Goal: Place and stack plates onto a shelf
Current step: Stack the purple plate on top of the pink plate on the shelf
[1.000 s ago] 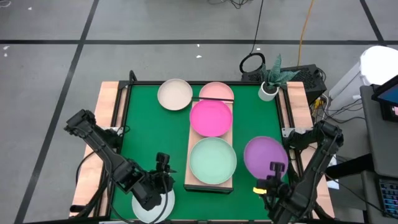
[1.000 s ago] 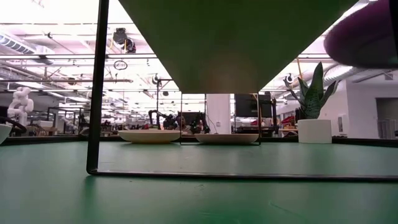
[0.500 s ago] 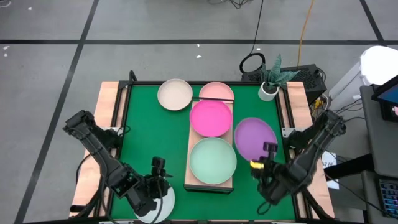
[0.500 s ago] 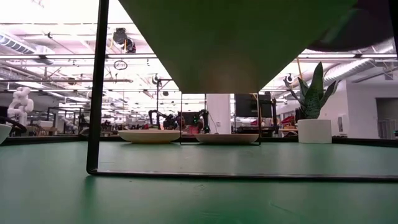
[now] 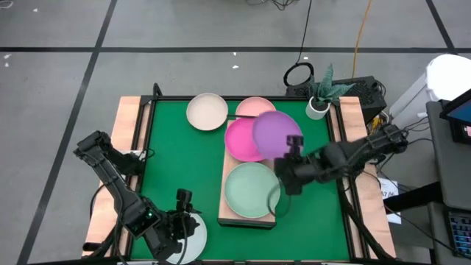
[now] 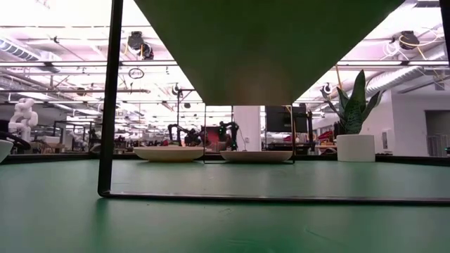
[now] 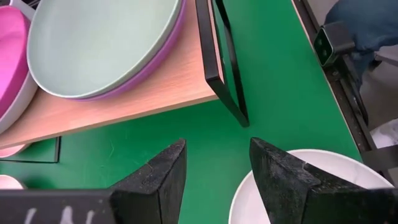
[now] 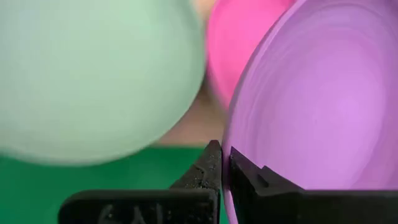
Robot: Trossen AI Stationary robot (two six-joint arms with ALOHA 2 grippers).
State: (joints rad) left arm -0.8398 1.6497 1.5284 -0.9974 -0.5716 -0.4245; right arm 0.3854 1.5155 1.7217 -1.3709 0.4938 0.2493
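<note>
Purple and matte, a round shallow plate (image 5: 277,134) is pinched at its rim by the right gripper (image 5: 291,159), whose two dark fingers (image 8: 214,163) press together on the plate's edge in the right wrist view. In the high view this purple plate is carried above the far half of the long light-wood shelf board (image 5: 231,203), overlapping the round magenta plate (image 5: 243,140) that lies on the board. On the near half of the board rests a round mint green plate (image 5: 249,191); the left wrist view shows a purple rim of another plate (image 7: 163,58) just beneath it. Beyond the far end of the board a pale pink plate (image 5: 251,107) sits on the green table mat (image 5: 176,154), partly under the shelf's black metal frame, and a cream plate (image 5: 207,111) lies just beside it to the left.

At the near left corner of the table, the left gripper (image 5: 181,224) hangs over a pale blue-white plate (image 5: 193,239), with its dark fingers (image 7: 158,176) spread apart and nothing between them; the plate's rim shows just beside one fingertip in the left wrist view. A small potted plant in a white pot (image 5: 319,102) stands at the far right corner of the table.
</note>
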